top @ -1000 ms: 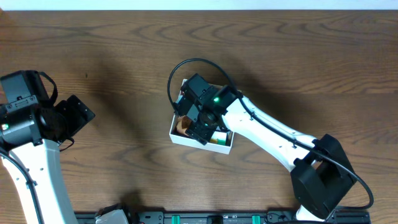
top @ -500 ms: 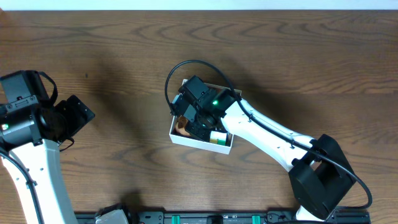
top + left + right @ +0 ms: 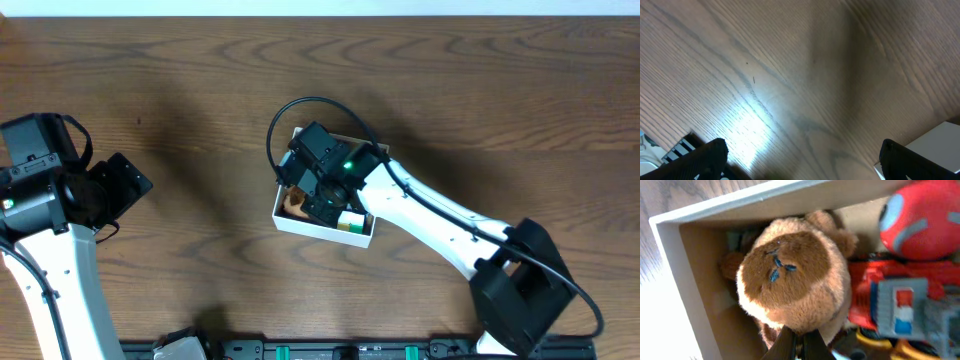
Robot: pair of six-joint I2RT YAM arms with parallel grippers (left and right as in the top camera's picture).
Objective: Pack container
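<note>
**Overhead.**
- Wooden table (image 3: pixel 200 90).
- The container (image 3: pixel 305 225), a white-walled square box, lies near the table's middle, turned slightly askew.
- The right arm (image 3: pixel 440 215) reaches in from the lower right corner. Its black wrist stands directly over the container and covers most of the inside, and the jaws are hidden beneath it.
- A brown plush toy (image 3: pixel 293 203) shows at the container's left side, and a green-and-white item (image 3: pixel 352 222) shows against its near wall.
- A black cable (image 3: pixel 285 115) loops above the wrist.
- The left gripper (image 3: pixel 125 185) sits at the table's left edge, well apart from the container. Its jaws cannot be read from here.

**Left wrist.**
- Bare wood grain with a patch of glare.
- The two dark fingertips (image 3: pixel 705 160) stand at opposite lower corners, so the jaws are spread wide with nothing between them.
- A white corner of the container shows at the right edge.
- The rest of the container is out of frame.

**Right wrist.**
- The right gripper (image 3: pixel 800 345) enters from the bottom centre, inside the container's walls. Its jaws are drawn together to a thin slit.
- The tips touch the lower fur of the brown plush toy. Whether any fur is pinched cannot be told.
- The plush fills the container's corner, with white walls to its left and above it and a cardboard floor beneath.
- A red round toy (image 3: pixel 925 220) lies to the right of the plush. Below that toy is a red-and-grey toy vehicle (image 3: pixel 890 305), just beside the plush.
- A yellow piece (image 3: pixel 875 341) shows at the bottom edge.
</note>
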